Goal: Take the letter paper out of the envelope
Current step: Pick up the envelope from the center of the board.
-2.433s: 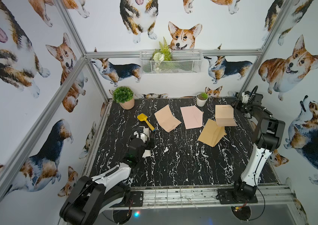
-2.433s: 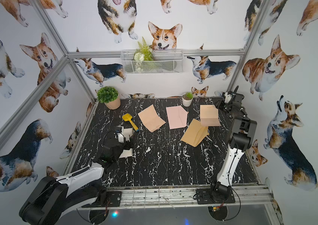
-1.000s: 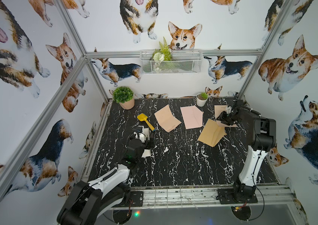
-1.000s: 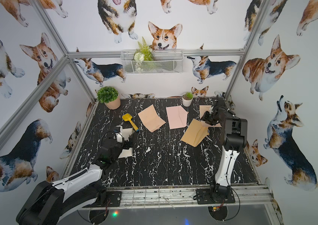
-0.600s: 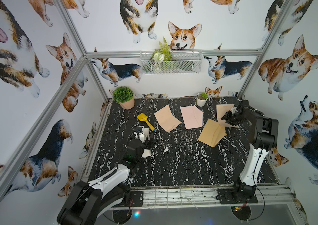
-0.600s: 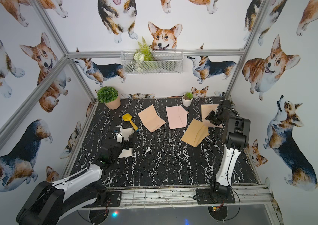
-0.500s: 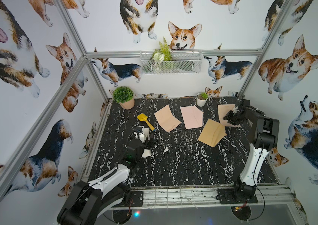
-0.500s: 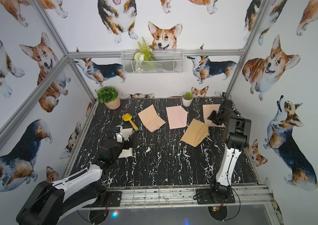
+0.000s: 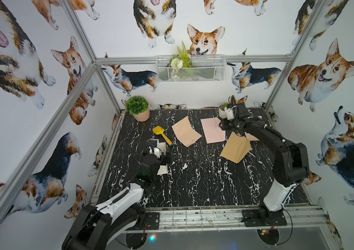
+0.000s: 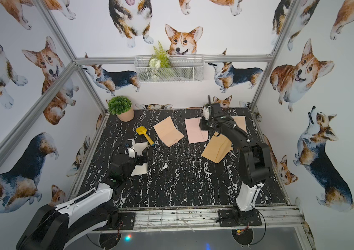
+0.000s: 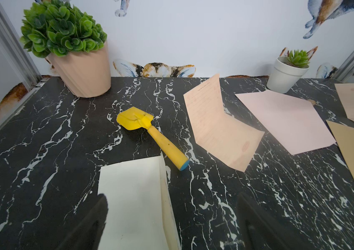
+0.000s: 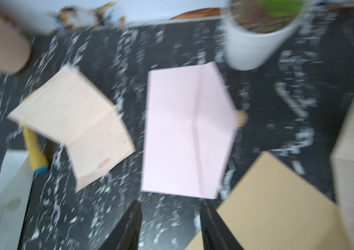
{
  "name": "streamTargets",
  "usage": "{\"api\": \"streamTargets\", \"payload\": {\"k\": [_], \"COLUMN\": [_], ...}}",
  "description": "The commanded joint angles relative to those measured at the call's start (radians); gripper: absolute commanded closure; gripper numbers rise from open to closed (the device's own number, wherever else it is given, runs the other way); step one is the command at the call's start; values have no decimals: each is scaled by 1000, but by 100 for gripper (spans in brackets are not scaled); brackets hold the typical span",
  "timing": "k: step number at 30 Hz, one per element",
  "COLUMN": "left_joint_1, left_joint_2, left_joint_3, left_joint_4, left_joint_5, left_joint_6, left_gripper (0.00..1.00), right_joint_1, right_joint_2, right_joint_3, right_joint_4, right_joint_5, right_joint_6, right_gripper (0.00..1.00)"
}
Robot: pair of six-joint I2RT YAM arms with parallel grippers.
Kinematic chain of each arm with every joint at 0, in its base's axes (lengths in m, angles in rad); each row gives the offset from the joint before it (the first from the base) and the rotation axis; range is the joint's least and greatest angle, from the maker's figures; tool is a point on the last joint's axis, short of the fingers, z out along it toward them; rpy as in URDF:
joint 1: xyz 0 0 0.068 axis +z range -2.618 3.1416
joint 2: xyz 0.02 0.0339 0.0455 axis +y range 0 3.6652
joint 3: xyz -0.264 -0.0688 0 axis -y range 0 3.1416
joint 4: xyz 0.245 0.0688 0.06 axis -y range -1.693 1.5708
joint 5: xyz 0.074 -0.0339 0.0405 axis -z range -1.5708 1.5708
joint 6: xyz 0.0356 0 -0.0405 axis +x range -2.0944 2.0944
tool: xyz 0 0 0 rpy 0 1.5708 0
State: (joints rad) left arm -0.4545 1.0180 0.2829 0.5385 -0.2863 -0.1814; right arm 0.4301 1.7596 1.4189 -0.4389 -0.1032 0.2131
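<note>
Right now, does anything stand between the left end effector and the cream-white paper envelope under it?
Nothing visible does. The left end effector is open, just above the cream-white paper envelope. The yellow plastic toy shovel lies beside the envelope's corner, not on it.

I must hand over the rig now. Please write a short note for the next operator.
Left gripper: open, over the cream envelope, nothing gripped.
Right gripper: open, empty, above the table near the pink envelope.
Done: folded letter paper and second letter paper lie out on the table, beside the pink envelope and brown envelope.
Left: cream envelope; whether it holds paper cannot be seen.
</note>
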Motion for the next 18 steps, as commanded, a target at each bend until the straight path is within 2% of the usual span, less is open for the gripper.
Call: {"api": "streamTargets", "payload": {"k": [1,6,12,18], "left_joint_1": [3,12,16,28], "left_joint_2": [-38,-62,-33,-62], "left_joint_3": [5,24,61,66], "left_joint_4": [-47,-137,-195,-251], "left_joint_5": [-88,-198,-209,-261], "left_joint_6": [-33,-95,-115,-146], "left_gripper": [3,1,1,1], "right_joint_1": [231,443,644,683], "right_joint_2": [-35,-2,121,204], "right_joint_3": [-119,-197,-122,-109], "right_joint_4": [85,229,306,444], "right_joint_5": [163,221,336,294], "right_joint_6": [16,136,122,185], "right_gripper": [48,47,44,40]}}
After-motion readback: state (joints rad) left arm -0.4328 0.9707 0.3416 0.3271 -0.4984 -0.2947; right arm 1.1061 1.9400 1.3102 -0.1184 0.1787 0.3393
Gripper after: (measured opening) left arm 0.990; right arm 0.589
